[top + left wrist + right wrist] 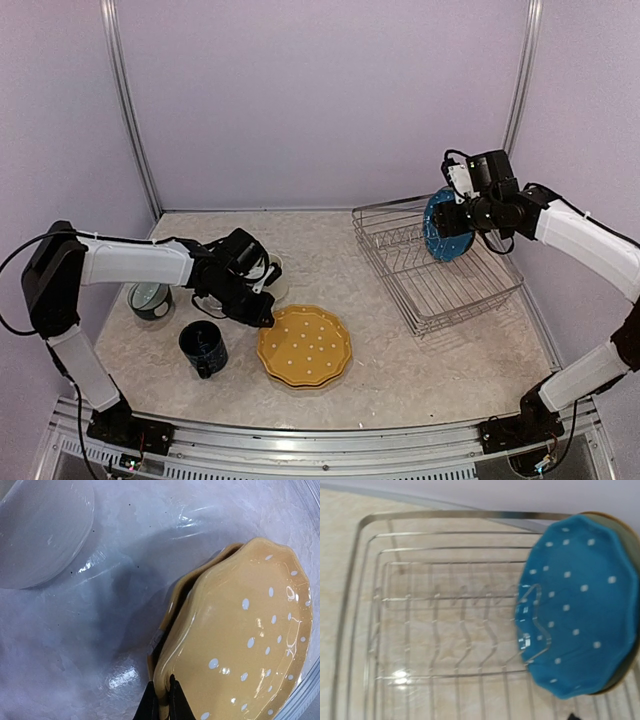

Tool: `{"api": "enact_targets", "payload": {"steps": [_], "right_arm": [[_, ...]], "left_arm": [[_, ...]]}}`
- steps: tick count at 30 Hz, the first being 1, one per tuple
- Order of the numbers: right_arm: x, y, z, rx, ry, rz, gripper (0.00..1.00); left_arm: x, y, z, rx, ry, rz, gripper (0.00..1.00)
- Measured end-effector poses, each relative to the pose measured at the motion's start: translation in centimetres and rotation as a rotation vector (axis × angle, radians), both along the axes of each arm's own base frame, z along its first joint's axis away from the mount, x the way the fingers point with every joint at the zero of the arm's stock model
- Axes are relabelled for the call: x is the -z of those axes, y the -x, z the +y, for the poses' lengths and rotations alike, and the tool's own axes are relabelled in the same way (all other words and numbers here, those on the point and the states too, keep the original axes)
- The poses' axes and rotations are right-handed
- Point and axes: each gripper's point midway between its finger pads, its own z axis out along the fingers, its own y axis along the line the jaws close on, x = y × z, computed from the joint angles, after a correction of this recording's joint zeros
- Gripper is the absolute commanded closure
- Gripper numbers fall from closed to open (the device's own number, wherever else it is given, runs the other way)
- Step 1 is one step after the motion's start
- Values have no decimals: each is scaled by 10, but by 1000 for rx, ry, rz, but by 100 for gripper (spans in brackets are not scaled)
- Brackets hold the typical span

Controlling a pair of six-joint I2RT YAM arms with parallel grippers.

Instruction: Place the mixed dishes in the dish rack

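Toward 3 o'clock on the table, dish rack (385, 270) (455, 514): silver wire, rectangular, low sides, set at an angle, with wavy prongs along its floor.
Blue plate (440, 235) (575, 605): scalloped, with white dots; stood nearly on edge over the rack's 1 o'clock corner, face toward 9 o'clock. Whether its lower edge rested on the wires could not be told.
Right gripper (456, 218): reached in from 3 o'clock and was just clear of the blue plate's upper edge. The jaws stood released.
Yellow plate (305, 347) (240, 645): scalloped, with white dots; lay on the table at about 6 o'clock, well apart from the rack.
Left gripper (262, 312) (162, 702): clenched on the yellow plate's rim at that plate's 10 o'clock edge, the rim pinched between the dark fingers (149, 705).
Dark blue mug (203, 347): upright at 8 o'clock, just beside the yellow plate.
Grey-teal cup (150, 300): upright at 9 o'clock, under the left arm.
Cream dish (277, 272): behind the left wrist and partly hidden; its kind could not be told.
Table (400, 390): pale, mottled stone-look top.
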Motion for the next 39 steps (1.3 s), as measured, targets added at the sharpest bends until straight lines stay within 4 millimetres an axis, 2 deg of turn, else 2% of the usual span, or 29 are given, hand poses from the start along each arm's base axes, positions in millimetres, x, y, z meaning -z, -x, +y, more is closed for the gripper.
{"api": "enact_targets", "payload": {"steps": [5,8,12,18,22,27,29,35,39], "right_arm": [[4,12,21,-56,-21,30,26],[8,22,41,-107,-57,52,25],[18,44,79,-213,-134,101,23],[33,83,149,-397,-242,188,22],[59,98,183,-463,-289,266,22],[101,114,204,-489,-317,390,21],[111,117,210,-492,-332,425,22],[124,128,227,-527,-419,487,23],[128,136,236,-552,-500,526,25]], "left_arm": [[-6,1,2,-19,30,4,100],[-10,4,7,-46,61,5,100],[-14,5,13,-87,103,7,100],[-11,9,13,-130,165,27,100],[-9,12,9,-147,204,44,100],[-16,15,11,-167,244,31,100],[-24,16,13,-175,263,17,100],[-52,11,14,-192,331,-56,100],[-60,9,17,-206,351,-91,100]]}}
